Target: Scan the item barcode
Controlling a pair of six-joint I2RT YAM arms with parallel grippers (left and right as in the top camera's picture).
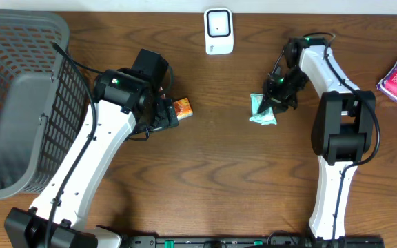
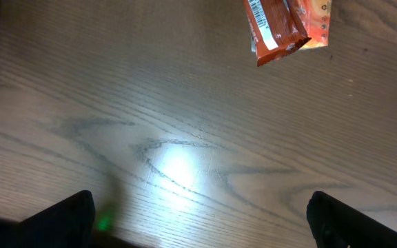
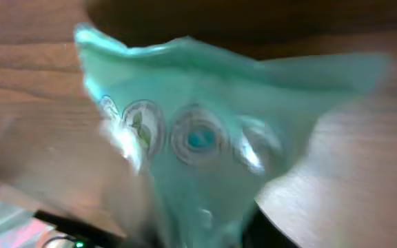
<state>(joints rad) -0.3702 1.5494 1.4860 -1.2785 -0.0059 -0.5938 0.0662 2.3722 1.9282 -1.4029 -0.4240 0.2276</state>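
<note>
Our left jaws stand wide apart over the bare bench (image 2: 185,103) with nothing between them, and the orange packet (image 2: 284,27) lies just beyond, beside a brown one with its barcode up. Our right jaws are at the teal packet (image 1: 260,116), which fills the blurred wrist view, so we cannot tell whether they grasp it. From overhead it sits right of and below the white scanner (image 1: 218,31), well apart from the basket (image 1: 40,41) at far left.

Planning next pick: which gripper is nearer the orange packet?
Left. The left gripper sits open just beside the orange packet; the right gripper is well across the table, at the teal pouch.
</note>
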